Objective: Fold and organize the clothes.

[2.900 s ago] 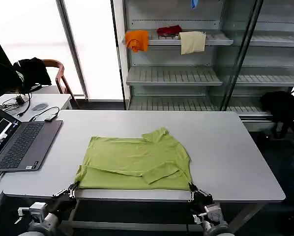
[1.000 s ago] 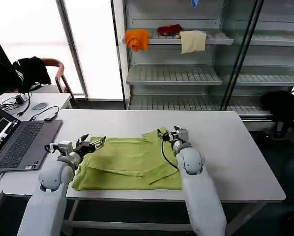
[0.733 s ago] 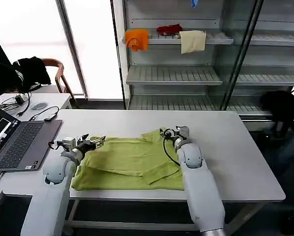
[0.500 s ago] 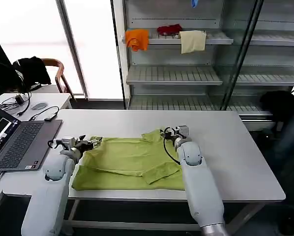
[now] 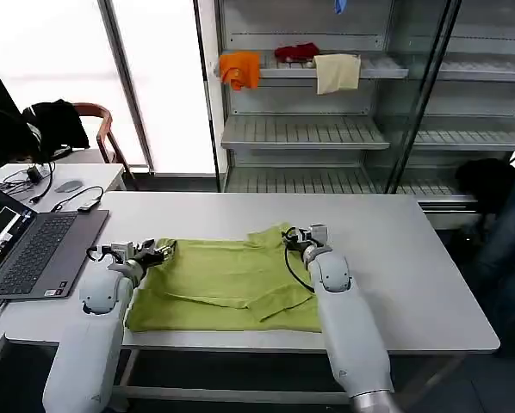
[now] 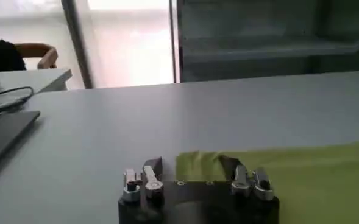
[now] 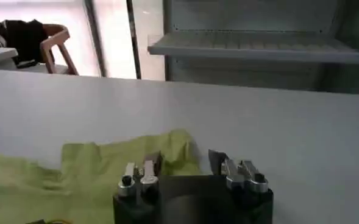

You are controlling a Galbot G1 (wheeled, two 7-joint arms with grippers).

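Head view: left gripper (image 5: 161,250), open, at T-shirt's (image 5: 227,275) 10 o'clock corner; right gripper (image 5: 294,236), open, at 1 o'clock corner.

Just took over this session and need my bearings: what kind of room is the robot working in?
Probably a lab or office test space, not a home. A grey table holds the lime T-shirt, a laptop sits on its left side, and metal retail-style shelving behind holds a few cloths.
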